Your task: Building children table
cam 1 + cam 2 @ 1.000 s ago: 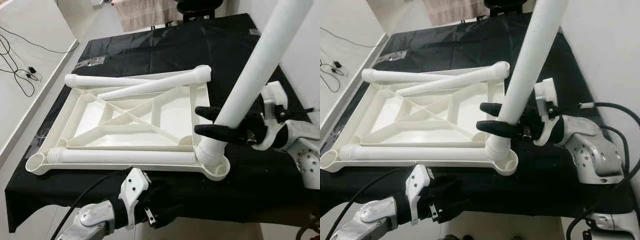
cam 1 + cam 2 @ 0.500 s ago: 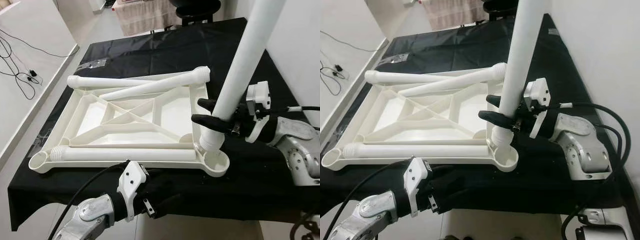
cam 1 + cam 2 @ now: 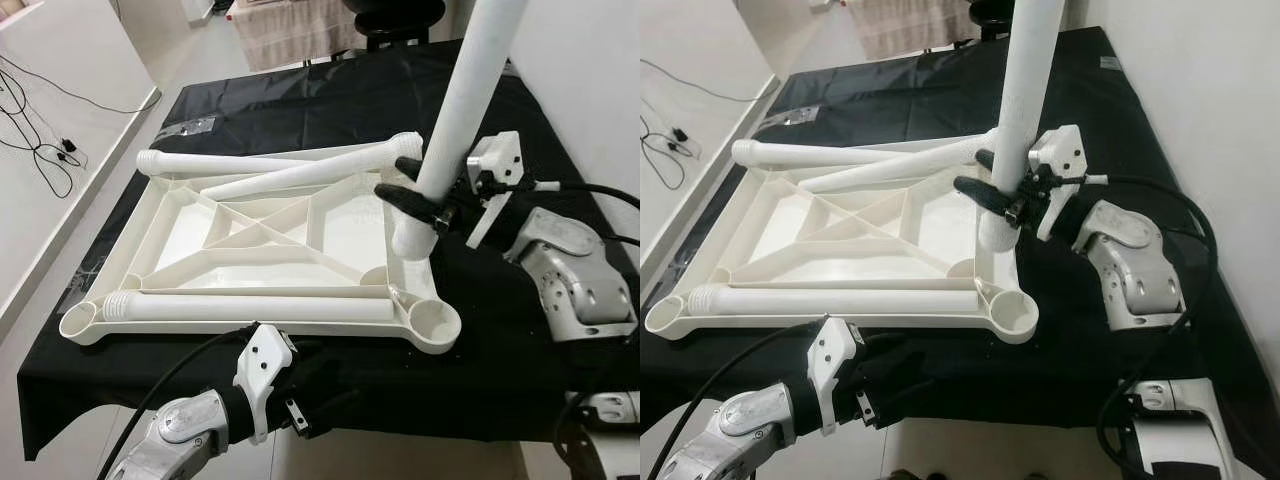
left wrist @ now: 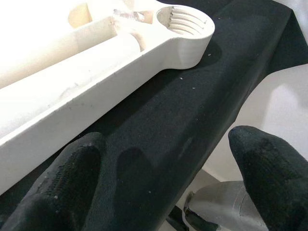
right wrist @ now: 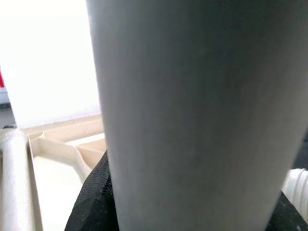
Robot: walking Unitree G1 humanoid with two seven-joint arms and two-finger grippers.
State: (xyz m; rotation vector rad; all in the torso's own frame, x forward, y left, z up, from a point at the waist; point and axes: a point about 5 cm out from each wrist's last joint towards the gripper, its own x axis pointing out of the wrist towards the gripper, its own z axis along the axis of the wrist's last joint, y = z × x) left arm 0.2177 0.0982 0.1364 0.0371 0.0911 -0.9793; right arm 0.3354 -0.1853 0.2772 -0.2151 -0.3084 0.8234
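- The right gripper [image 3: 412, 190] is clenched round a long white plastic table leg [image 3: 455, 110], holding it nearly upright; its lower threaded end [image 3: 408, 238] now hangs above the right edge of the tabletop, whereas a second ago it sat at the near right corner socket [image 3: 436, 322]; leg and gripper have shifted away from the robot.
- The white ribbed plastic tabletop [image 3: 260, 245] lies upside down on the black cloth-covered table [image 3: 300, 100], unmoved; three more white legs rest on it, one [image 3: 255, 312] along the near edge, one [image 3: 215, 163] along the far edge, and one [image 3: 310, 172] slanting across the far part.
- The left gripper [image 4: 163, 187] hovers low at the table's near edge, just beside the tabletop, fingers [image 4: 62, 183] spread apart and holding nothing; it has stayed there.
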